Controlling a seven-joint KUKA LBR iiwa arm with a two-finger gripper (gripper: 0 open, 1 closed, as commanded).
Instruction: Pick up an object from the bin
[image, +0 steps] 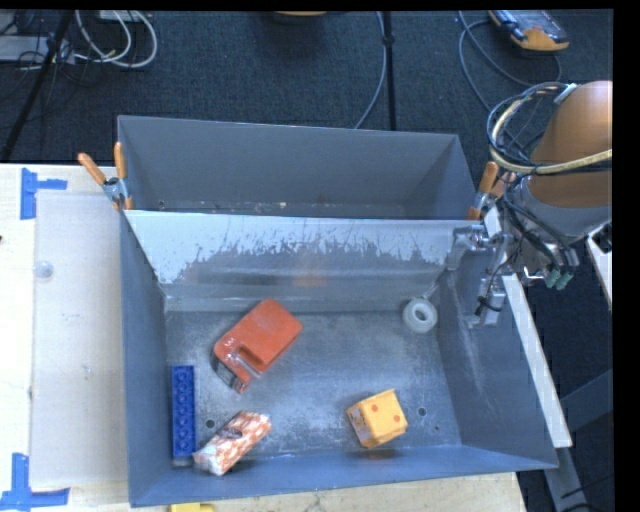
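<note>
grey ring (420, 315) | small, round, lying flat | claw (484, 308) just beside

Even light, soft shadows, glare on bin (300, 180)

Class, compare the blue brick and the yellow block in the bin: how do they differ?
The blue brick is long, thin and studded; the yellow block is a stubby cube. The brick lies beside the bin's left wall; the block sits near the front wall, toward the right. Both rest on the bin floor.
</note>
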